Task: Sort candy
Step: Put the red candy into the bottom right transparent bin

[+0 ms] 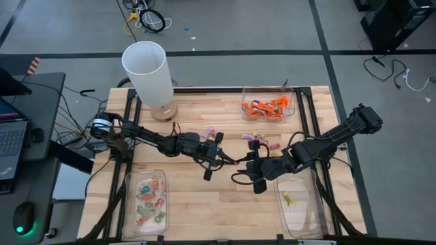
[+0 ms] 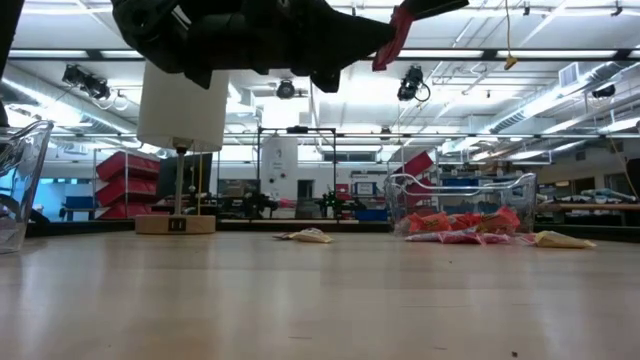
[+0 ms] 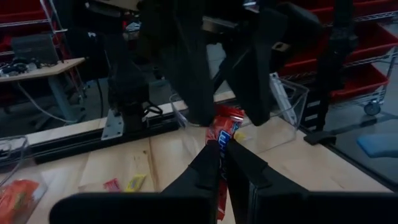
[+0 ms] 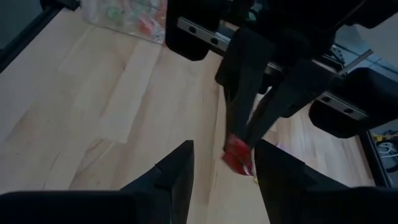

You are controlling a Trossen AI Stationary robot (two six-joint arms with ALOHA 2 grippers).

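Left gripper clenched on a small red-wrapped candy held in the air above mid-table, right gripper facing it with fingers spread and released, pale wooden table below.

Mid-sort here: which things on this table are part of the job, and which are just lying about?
Job: red candy pinched in the shut left gripper; open right gripper facing it; loose candy; orange candy; three trays.
Lying about: lamp; laptop; mouse.

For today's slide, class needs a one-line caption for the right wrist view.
Open right gripper faces the left gripper, which pinches a red candy above the wooden table.
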